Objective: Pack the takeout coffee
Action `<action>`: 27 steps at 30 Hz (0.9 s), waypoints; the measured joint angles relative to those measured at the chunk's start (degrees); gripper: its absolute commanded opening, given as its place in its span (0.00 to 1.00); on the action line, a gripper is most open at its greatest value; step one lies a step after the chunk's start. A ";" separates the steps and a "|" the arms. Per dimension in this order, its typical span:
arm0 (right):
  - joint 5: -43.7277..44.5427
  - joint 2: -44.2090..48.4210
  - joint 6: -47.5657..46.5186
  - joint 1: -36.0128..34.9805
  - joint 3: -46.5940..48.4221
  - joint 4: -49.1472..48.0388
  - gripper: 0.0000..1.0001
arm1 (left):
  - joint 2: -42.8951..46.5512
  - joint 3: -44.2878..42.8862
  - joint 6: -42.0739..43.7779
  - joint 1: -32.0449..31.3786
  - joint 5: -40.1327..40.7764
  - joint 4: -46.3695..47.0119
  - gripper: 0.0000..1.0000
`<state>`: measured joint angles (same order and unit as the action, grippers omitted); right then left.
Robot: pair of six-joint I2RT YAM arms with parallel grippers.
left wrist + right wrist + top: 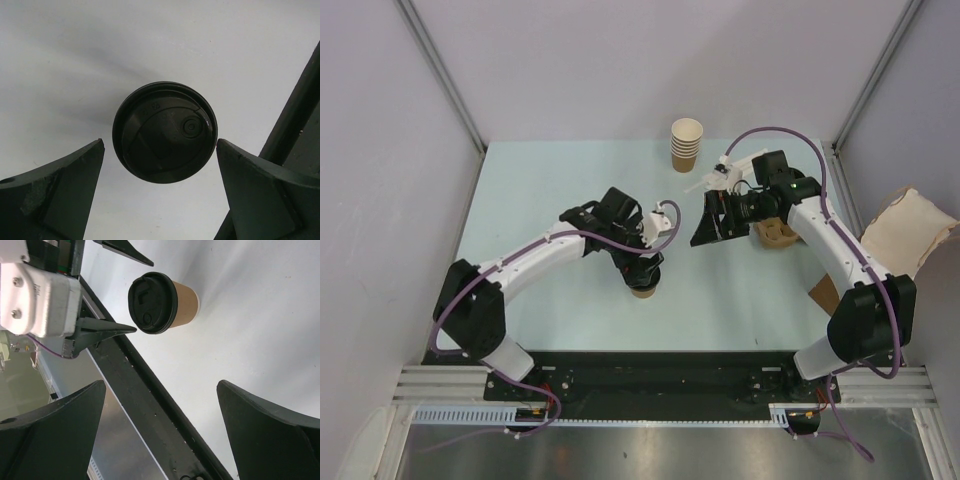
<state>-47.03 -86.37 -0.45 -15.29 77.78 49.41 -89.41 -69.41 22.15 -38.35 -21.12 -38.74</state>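
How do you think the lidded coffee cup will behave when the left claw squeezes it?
The takeout coffee has a paper wall, so it probably dents under hard squeezing. Its glossy black lid may be slippery. Upright, it could tip if nudged.

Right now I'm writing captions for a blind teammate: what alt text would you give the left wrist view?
The takeout coffee, seen straight from above so that only its round black lid shows, sits in the middle of the frame. The left tool is open over it, one dark finger on each side of the lid, above a pale table.
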 measured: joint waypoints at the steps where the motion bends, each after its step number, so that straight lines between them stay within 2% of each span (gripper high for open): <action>1: -0.02 0.00 0.00 0.00 0.00 0.00 1.00 | -0.35 0.00 0.02 -0.13 0.02 0.22 1.00; 7: -0.39 0.00 0.00 0.00 0.00 -0.02 1.00 | -1.64 0.07 0.39 -0.72 0.61 1.09 0.99; 15: -0.70 -0.20 0.83 0.07 0.00 -0.33 1.00 | -1.79 1.49 0.39 -1.09 2.14 2.75 0.91; 21: -1.01 -0.35 1.03 0.31 0.00 -0.44 1.00 | -1.79 1.77 0.39 -1.62 2.12 3.65 0.76; 27: -1.31 -0.37 1.29 0.55 0.00 -0.46 1.00 | -1.68 1.79 0.31 -1.77 2.45 3.67 0.54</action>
<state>-48.34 -86.74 0.84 -14.74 77.78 48.95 -91.09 -67.61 22.46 -40.12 -18.68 -35.07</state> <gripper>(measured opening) 0.994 0.832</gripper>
